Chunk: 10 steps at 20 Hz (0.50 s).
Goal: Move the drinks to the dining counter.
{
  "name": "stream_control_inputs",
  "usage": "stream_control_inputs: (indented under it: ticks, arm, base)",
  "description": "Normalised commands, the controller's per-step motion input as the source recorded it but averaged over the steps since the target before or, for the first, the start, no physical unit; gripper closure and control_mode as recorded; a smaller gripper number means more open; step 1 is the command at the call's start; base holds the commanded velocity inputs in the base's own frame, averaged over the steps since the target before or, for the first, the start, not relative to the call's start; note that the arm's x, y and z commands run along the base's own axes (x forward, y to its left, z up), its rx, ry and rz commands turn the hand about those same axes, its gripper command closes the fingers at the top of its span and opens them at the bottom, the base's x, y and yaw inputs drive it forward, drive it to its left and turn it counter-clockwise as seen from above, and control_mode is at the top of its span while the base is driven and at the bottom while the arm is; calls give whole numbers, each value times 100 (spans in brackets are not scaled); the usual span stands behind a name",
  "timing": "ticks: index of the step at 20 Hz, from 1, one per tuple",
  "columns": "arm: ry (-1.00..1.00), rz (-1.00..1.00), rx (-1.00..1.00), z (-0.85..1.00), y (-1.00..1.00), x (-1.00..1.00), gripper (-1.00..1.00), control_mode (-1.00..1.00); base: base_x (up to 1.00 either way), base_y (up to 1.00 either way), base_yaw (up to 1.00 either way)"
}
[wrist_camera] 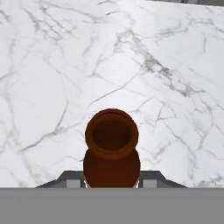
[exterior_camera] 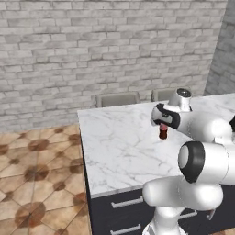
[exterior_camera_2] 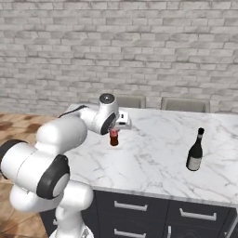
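The pincer (exterior_camera_2: 114, 131) pinches the brown bottle (exterior_camera_2: 114, 138) by its top, holding it upright over the dining counter (exterior_camera_2: 153, 158), seemingly to set it down. The bottle's base looks on or just above the marble. A dark wine bottle (exterior_camera_2: 195, 151) already stands well apart.

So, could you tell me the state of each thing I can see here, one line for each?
Brown bottle: upright, gripped over the counter; contact with the top cannot be told.
End effector: shut on the brown bottle.
Wine bottle: upright, standing free on the counter.
Dining counter: drawers closed.
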Motion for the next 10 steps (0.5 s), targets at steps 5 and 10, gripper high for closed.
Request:
stream_control_inputs:
  ticks: [5, 10]
  arm:
    - [-2, 5, 0, -4, -16, 26, 100, -100]
    - [0, 14, 0, 0, -1, -2, 100, -100]
  base:
    - [0, 0, 0]
    - [0, 0, 0]
